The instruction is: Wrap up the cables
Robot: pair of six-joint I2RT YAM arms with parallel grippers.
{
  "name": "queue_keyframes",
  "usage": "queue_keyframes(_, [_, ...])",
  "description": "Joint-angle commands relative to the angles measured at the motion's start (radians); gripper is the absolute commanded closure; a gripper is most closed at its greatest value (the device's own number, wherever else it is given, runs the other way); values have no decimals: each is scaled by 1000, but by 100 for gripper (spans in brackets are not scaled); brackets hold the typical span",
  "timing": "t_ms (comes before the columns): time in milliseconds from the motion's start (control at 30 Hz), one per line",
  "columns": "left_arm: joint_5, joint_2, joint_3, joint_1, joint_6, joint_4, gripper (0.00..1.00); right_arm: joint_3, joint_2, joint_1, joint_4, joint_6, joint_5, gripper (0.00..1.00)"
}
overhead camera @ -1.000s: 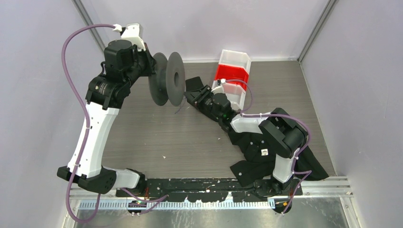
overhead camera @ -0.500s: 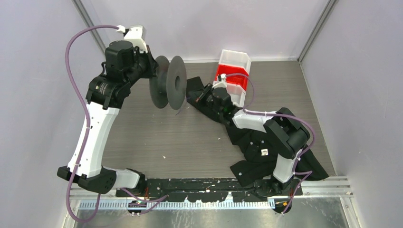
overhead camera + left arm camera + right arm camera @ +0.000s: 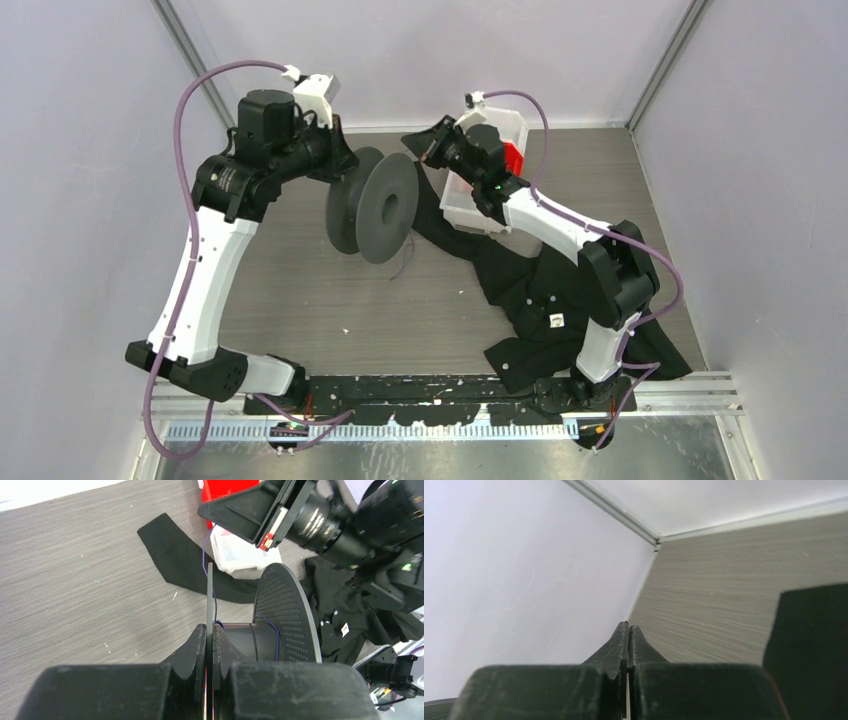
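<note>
Bright, flat, soft light all round, and hardly a shadow anywhere!

From above, the pale walls (image 3: 90, 150) glowed an even lilac-white. The grey table (image 3: 300, 290) lay flatly lit with no glare, and the black garment (image 3: 540, 300) still showed its buttons and white label. In the left wrist view the left gripper (image 3: 209, 630) loomed as dark, out-of-focus bulk along the bottom. The dotted flange of the reel (image 3: 285, 615) came through crisp, and the right arm (image 3: 350, 525) at top right looked a touch smeared. In the right wrist view the right gripper (image 3: 628, 627) was just as soft and murky, the wall washed nearly white, and the table's grain showed blurred.
</note>
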Motion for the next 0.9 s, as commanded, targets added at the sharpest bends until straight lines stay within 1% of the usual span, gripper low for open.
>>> queue_keyframes(0, [44, -5, -28, 1, 24, 35, 99, 105, -28, 8, -21, -86, -142, 100])
queue_keyframes(233, [39, 4, -89, 1, 38, 61, 99, 126, -72, 27, -27, -97, -282, 99])
queue_keyframes(433, [44, -10, -133, 1, 66, 74, 99, 182, -47, 34, -21, -57, -411, 99])
queue_keyframes(533, [44, -23, -181, 1, 115, 94, 100, 214, -28, 36, -10, -29, -473, 99])
queue_keyframes(600, [47, -42, -234, 1, 148, 143, 100, 221, -23, 41, 3, -10, -498, 99])
queue_keyframes(667, [49, -76, -308, 1, 165, 228, 100, 222, -19, 51, 12, -7, -508, 99])
queue_keyframes(767, [50, -130, -424, 1, 178, 358, 99, 218, -6, 65, 12, -8, -510, 100])
queue_keyframes(867, [56, -156, -502, 2, 193, 439, 100, 200, 10, 77, 34, 13, -494, 99])
